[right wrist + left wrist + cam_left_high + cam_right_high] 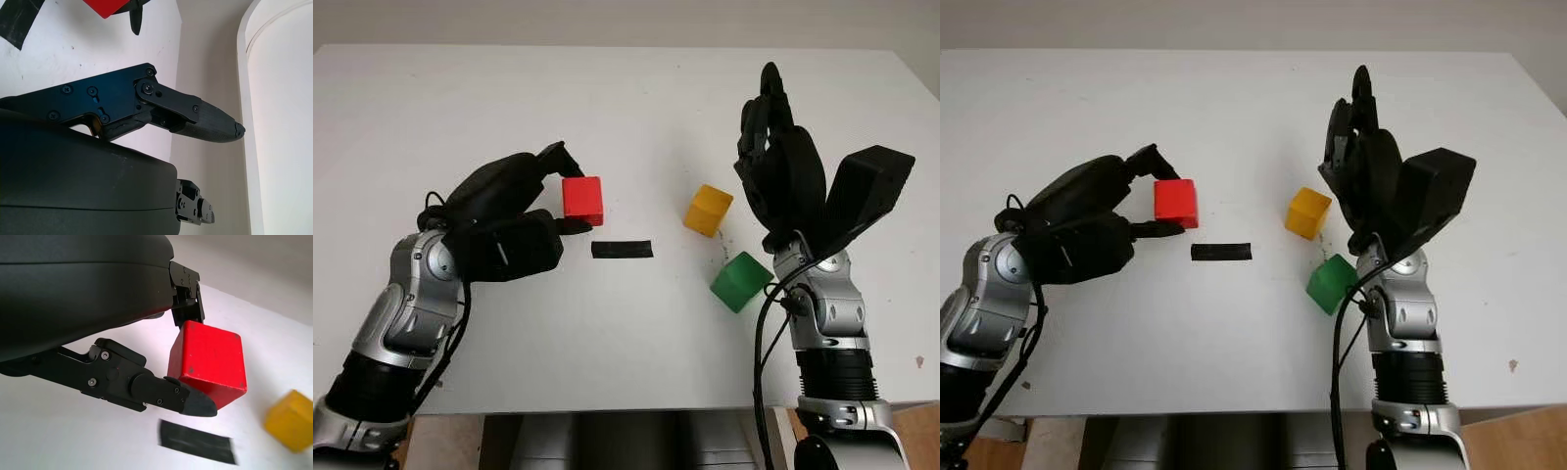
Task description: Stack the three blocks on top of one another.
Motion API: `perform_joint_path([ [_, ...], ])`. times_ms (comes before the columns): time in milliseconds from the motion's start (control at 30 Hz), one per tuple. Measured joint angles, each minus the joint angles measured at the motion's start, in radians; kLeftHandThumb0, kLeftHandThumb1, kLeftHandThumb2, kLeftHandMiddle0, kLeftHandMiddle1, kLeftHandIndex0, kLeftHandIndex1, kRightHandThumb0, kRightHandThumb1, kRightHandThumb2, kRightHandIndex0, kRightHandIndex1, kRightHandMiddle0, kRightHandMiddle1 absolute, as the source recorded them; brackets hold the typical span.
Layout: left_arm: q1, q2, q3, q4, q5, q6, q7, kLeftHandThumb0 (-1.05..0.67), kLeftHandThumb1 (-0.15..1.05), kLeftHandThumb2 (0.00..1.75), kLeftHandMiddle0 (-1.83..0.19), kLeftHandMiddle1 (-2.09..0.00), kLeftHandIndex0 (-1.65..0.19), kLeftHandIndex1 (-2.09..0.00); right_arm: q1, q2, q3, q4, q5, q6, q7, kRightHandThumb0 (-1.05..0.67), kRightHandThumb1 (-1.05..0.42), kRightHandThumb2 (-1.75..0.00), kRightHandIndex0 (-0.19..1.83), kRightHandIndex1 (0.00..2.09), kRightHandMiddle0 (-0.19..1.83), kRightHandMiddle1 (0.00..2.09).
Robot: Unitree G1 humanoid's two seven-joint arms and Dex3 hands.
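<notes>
A red block [582,199] is pinched between the fingers of my left hand [566,194], held above the white table [626,108] left of centre; up close the red block [208,363] sits tilted between fingertips [193,404]. A yellow block [708,210] lies tilted on the table right of centre, and a green block [740,281] lies just in front of it. My right hand [773,147] is raised upright beside and above those two blocks, open and holding nothing.
A strip of black tape [622,249] is stuck flat on the table between the red block and the other two. The table's front edge [626,409] runs near my forearms.
</notes>
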Motion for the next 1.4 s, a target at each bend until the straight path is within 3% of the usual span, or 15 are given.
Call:
perform_joint_path([
  [400, -0.001, -0.066, -0.043, 0.031, -0.041, 0.016, -0.007, -0.44, 1.05, 0.13, -0.04, -0.04, -0.23, -1.59, 0.009, 0.000, 0.001, 0.000, -0.007, -0.003, -0.001, -0.63, -1.05, -0.75, -0.19, 0.00, -0.19, 0.00],
  [900, -0.002, -0.078, -0.178, 0.158, 0.177, -0.066, 0.109, -0.44, 1.05, 0.14, -0.04, -0.06, -0.19, -1.48, 0.011, 0.001, -0.003, -0.003, -0.001, -0.009, 0.005, -0.64, -1.05, -0.74, -0.19, 0.00, -0.19, 0.00],
  [1333, 0.001, -0.090, -0.202, 0.190, 0.250, -0.115, 0.167, -0.47, 1.05, 0.14, 0.00, -0.04, -0.13, -1.56, 0.016, 0.000, -0.002, -0.003, -0.002, -0.009, 0.008, -0.64, -1.05, -0.73, -0.19, 0.00, -0.19, 0.00],
  [1367, 0.002, -0.090, -0.202, 0.190, 0.250, -0.116, 0.167, -0.48, 1.05, 0.14, 0.03, -0.04, -0.10, -1.51, 0.016, 0.000, -0.002, -0.003, -0.002, -0.009, 0.007, -0.64, -1.05, -0.74, -0.19, 0.00, -0.19, 0.00],
  [1400, 0.003, -0.091, -0.202, 0.190, 0.250, -0.115, 0.162, -0.51, 1.05, 0.13, 0.07, -0.04, -0.06, -1.31, 0.016, 0.000, -0.003, -0.003, -0.001, -0.009, 0.007, -0.65, -1.05, -0.74, -0.19, 0.00, -0.19, 0.00],
])
